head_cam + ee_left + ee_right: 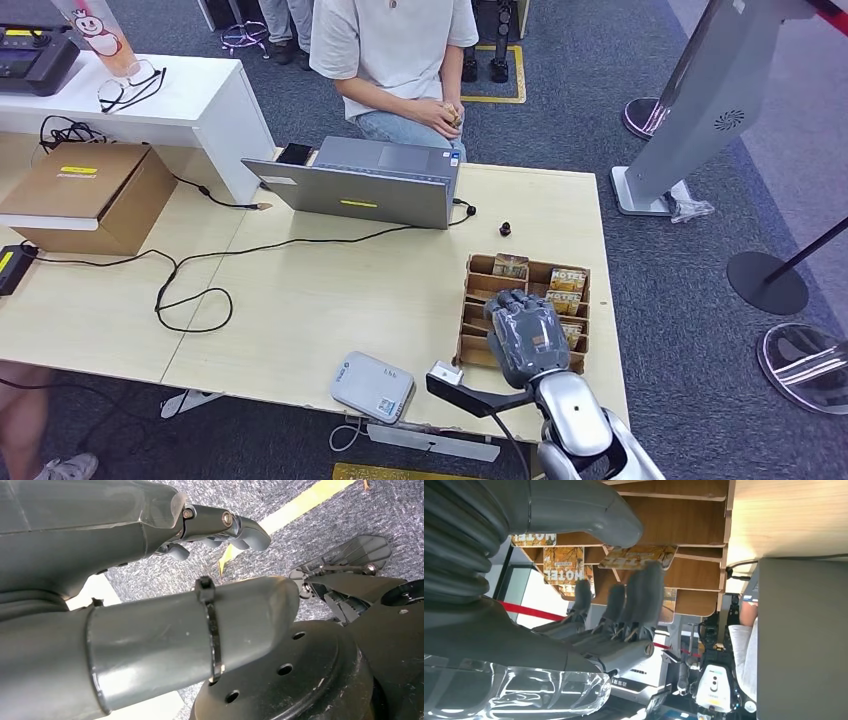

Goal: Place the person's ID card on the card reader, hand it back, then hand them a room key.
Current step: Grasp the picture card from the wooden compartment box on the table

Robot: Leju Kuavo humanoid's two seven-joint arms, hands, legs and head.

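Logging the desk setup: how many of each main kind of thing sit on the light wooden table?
Laptop: 1
Card reader: 1
Wooden card rack: 1
Cardboard box: 1
Total of these: 4

Laptop (362,182) open at desk (300,300) far edge, black cable (190,285) looping left of it. Cardboard box (85,190) far left (glasses (130,88) on white counter (190,100)).
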